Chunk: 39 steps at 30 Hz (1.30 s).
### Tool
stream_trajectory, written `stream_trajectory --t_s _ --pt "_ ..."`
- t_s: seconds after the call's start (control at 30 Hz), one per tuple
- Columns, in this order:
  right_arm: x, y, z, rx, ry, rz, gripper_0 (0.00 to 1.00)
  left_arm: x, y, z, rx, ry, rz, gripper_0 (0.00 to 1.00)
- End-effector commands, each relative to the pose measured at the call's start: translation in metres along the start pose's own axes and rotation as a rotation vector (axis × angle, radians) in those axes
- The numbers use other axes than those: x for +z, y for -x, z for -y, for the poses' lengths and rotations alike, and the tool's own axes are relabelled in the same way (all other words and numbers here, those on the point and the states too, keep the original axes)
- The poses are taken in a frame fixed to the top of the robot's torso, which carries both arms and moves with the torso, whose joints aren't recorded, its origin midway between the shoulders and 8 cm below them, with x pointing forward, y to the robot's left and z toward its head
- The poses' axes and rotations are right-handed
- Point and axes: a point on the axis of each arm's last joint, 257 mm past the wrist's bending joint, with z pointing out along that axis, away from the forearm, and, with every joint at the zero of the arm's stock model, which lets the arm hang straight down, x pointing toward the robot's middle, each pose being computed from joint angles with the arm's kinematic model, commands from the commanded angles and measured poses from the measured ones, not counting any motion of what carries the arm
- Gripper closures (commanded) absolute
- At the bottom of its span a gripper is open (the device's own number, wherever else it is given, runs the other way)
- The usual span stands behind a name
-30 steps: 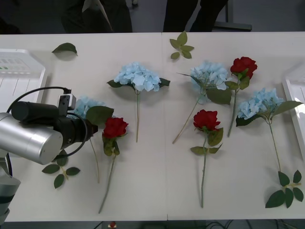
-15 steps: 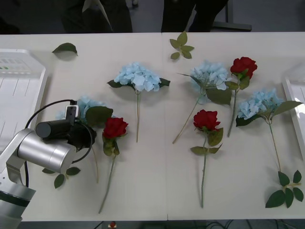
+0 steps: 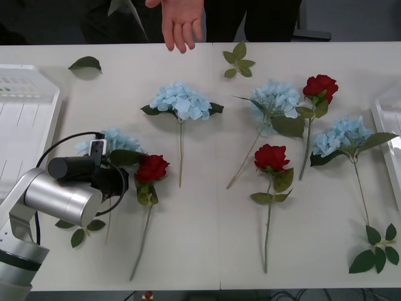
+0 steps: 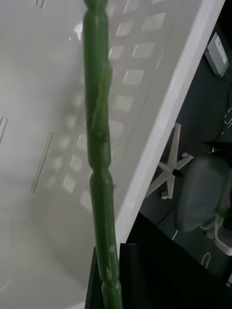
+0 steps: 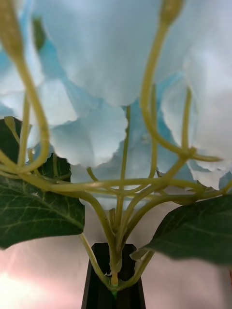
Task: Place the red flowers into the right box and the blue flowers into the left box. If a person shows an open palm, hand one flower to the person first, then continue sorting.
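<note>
My left gripper point(image 3: 116, 178) point(image 5: 114, 282) is shut on the stem of a blue flower point(image 3: 111, 140) point(image 5: 121, 72) just under its bloom, at the table's left, just beside the nearest red flower point(image 3: 151, 168). Three more blue flowers point(image 3: 182, 100) point(image 3: 276, 97) point(image 3: 341, 135) and two more red flowers point(image 3: 271, 157) point(image 3: 320, 86) lie on the table. My right gripper point(image 4: 113, 277) is shut on a green stem point(image 4: 99, 130) over the right box point(image 4: 53, 145) point(image 3: 383, 122); its bloom is out of view. The left box point(image 3: 53, 116) sits at the left edge. A person's hand point(image 3: 182, 22) reaches over the far edge, fingers spread.
Loose leaf sprigs lie at the far left point(image 3: 85, 63), far middle point(image 3: 238, 59), near left point(image 3: 80, 229) and near right point(image 3: 376, 251). A wide bare strip of table runs along the front edge between the stems.
A person's hand has appeared over the far table edge. My left arm dropped to the blue flower earlier; since then the flower's stem has swung left, its head shows more.
</note>
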Motion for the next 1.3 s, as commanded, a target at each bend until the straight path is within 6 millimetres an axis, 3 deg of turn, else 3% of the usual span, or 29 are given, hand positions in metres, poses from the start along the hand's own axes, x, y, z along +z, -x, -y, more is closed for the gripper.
stream_trajectory --t_s 0.03,0.2,0.47,0.5,0.53,0.57,0.77,0.97,1.1,1.3 --pt "0.007 0.006 0.004 0.020 -0.039 0.005 1.00 -0.037 0.045 0.000 -0.034 -0.020 0.047 1.00" --pt "0.024 0.004 -0.009 0.033 -0.055 0.001 1.00 -0.064 0.057 -0.008 -0.037 -0.001 0.025 1.00" --pt "0.030 0.014 -0.020 0.009 -0.064 0.006 1.00 -0.065 0.058 -0.011 -0.035 0.006 0.023 1.00" --pt "0.030 0.014 -0.020 0.006 -0.064 0.008 0.89 -0.065 0.058 -0.010 -0.035 0.004 0.022 1.00" --pt "0.030 0.015 -0.021 0.005 -0.063 0.009 0.71 -0.065 0.058 -0.010 -0.034 0.003 0.022 1.00" --pt "0.030 0.015 -0.021 0.005 -0.064 0.008 0.62 -0.065 0.058 -0.011 -0.034 0.005 0.021 1.00" --pt "0.030 0.021 -0.023 -0.008 -0.063 0.012 0.41 -0.065 0.058 -0.011 -0.029 0.004 0.022 1.00" --pt "0.030 0.025 -0.025 0.002 -0.051 0.024 0.10 -0.065 0.058 -0.010 -0.030 0.003 0.024 1.00" --pt "0.024 0.038 -0.035 0.027 0.002 0.048 0.04 -0.065 0.058 -0.010 -0.029 0.002 0.022 1.00" --pt "-0.008 0.073 -0.056 0.037 0.132 0.081 0.03 -0.065 0.057 -0.010 -0.029 0.002 0.022 1.00"
